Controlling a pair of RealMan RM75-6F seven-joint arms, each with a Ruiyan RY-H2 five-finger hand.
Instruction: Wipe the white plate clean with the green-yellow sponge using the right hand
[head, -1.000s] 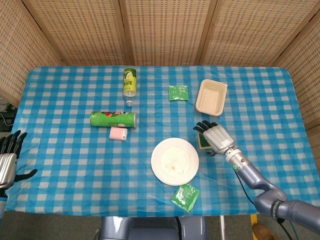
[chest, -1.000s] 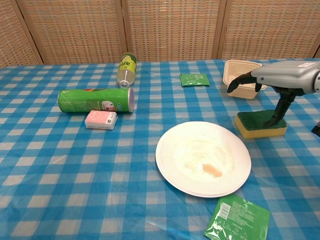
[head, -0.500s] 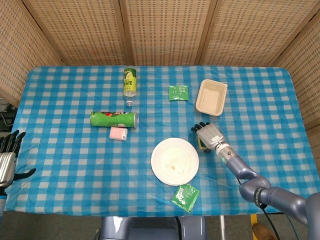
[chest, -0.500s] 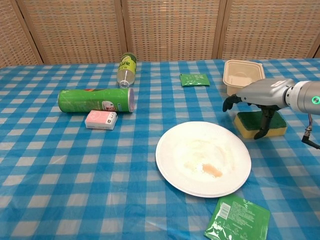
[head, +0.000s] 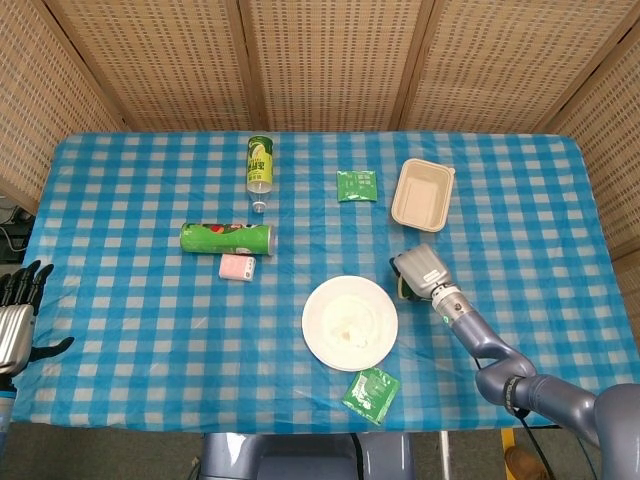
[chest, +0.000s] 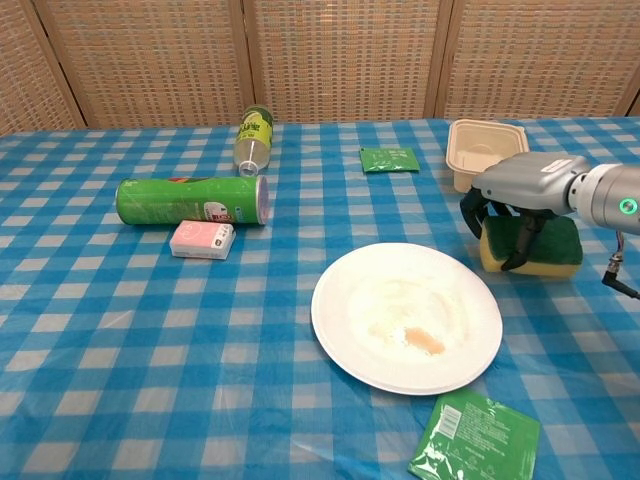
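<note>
The white plate (head: 350, 322) (chest: 407, 315) lies near the table's front middle, with an orange smear (chest: 425, 340) and a thin film on it. Just right of it sits the green-yellow sponge (chest: 540, 247), green side up; only a sliver of the sponge (head: 404, 289) shows in the head view. My right hand (head: 421, 270) (chest: 512, 190) lies over the sponge and grips it, fingers (chest: 520, 240) curled down its front and left side. My left hand (head: 15, 318) hangs off the table's left edge, fingers apart, holding nothing.
A green chips can (head: 227, 238) lies on its side with a pink pack (head: 237, 267) by it. A bottle (head: 260, 165) lies at the back. A beige container (head: 422, 194) stands behind the sponge. Green sachets lie at the back (head: 357, 185) and front (head: 371, 393).
My right hand came down from above the sponge and closed its fingers around it. The sponge shifted slightly right. The left hand barely moved.
</note>
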